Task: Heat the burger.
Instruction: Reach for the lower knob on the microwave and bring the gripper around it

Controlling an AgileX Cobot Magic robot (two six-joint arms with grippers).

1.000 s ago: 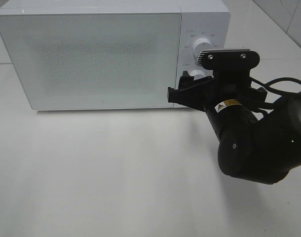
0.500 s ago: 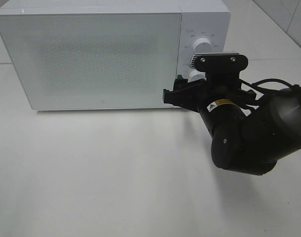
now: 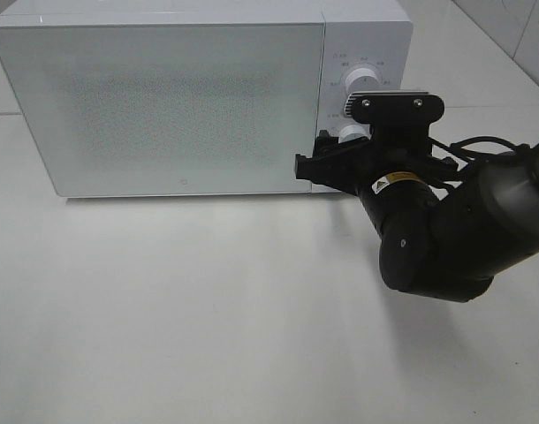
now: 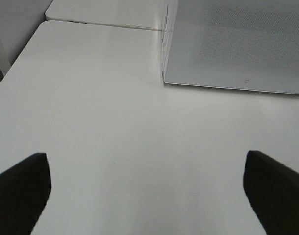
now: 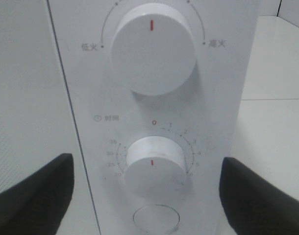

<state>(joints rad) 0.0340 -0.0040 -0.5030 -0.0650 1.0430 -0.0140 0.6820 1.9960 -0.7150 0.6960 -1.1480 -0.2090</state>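
Observation:
The burger is out of view. The white microwave (image 3: 163,97) stands at the back with its door shut, and its frosted door (image 4: 237,44) shows nothing inside. My right gripper (image 3: 333,157) is open and empty in front of the control panel. In the right wrist view its fingers (image 5: 32,191) flank the lower timer knob (image 5: 154,164) without touching it. The knob's red mark points up, at the 0. My left gripper (image 4: 147,196) is open and empty over bare table, off the microwave's left front corner.
The upper power knob (image 5: 153,48) has its red mark pointing straight up, and it also shows in the high view (image 3: 362,79). A round button (image 5: 156,219) sits below the timer knob. White table (image 3: 181,300) spreads in front of the microwave.
My right arm has moved left and closer to the microwave's control panel, bringing the open gripper up to the lower knob. The microwave door stays shut.

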